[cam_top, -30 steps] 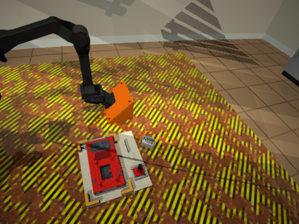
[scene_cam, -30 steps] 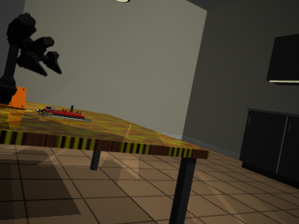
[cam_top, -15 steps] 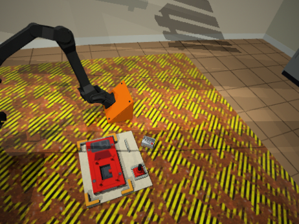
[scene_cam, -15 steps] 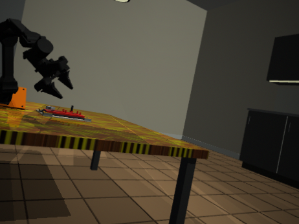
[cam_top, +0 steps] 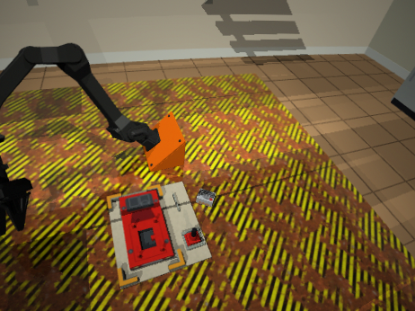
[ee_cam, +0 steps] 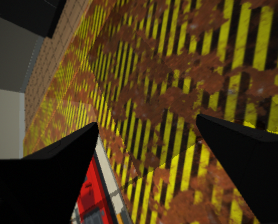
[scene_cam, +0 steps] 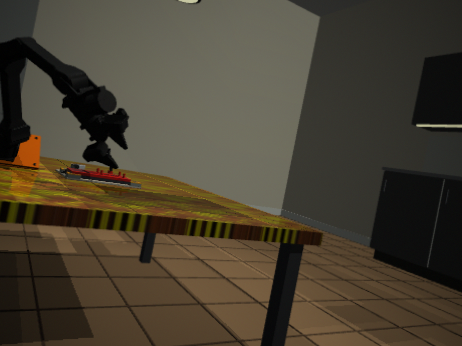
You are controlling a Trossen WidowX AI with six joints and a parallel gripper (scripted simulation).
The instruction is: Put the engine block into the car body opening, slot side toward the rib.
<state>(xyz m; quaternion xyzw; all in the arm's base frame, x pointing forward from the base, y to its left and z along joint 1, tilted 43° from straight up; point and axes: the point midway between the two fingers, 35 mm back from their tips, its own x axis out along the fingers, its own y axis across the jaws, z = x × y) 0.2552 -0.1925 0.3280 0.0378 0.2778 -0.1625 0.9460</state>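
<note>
A small silver-grey block with a red spot, seemingly the engine block [cam_top: 206, 197], lies on the table just outside the board's upper right edge in the top view. The red car body [cam_top: 143, 253] [scene_cam: 111, 176] [ee_cam: 89, 186] lies on the board. Its dark opening [cam_top: 145, 238] appears empty, with a small red rib at its right side. My gripper [cam_top: 11, 230] [scene_cam: 121, 157] [ee_cam: 147, 122] is open with nothing between the fingers. It hangs above the table, left of the board in the top view. The block's slot side cannot be made out.
The pale board [cam_top: 181, 221] [ee_cam: 109, 172] has yellow corner brackets around the body. A red piece with a black post [cam_top: 194, 236] stands on the board's right side, below a narrow slot. The orange base bracket [cam_top: 168, 142] [scene_cam: 31, 151] stands behind the board.
</note>
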